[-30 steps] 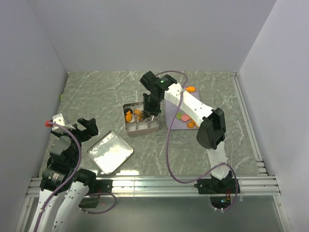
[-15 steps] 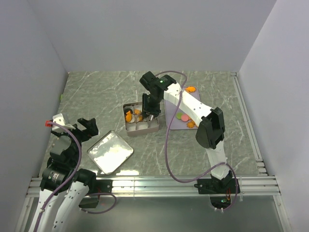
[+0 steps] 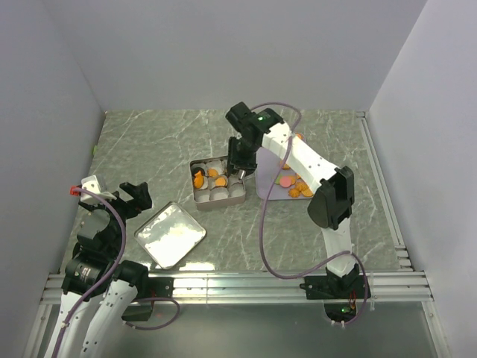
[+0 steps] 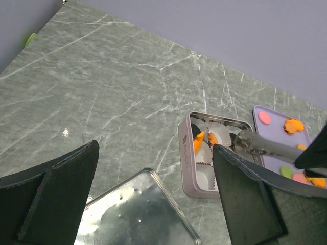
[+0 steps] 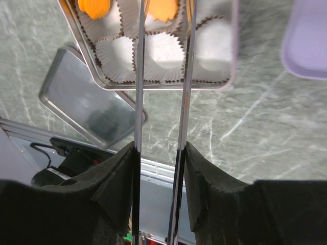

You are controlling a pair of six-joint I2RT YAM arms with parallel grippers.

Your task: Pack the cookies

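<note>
Overhead hides what the wrist view shows us: right hand point(image 5: 159, 153) gripping slim silver metal tongs point(image 5: 139, 76); left hand point(image 4: 153, 153) open.

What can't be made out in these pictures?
- Top view: the right gripper covers some cups of the tin; its arm hides part of the tray and some cookies.
- Right wrist view: the top edge cuts off the tongs' tips, so whether they hold a cookie is unclear.
- Left wrist view: the left gripper hides the tin's near corner.
</note>
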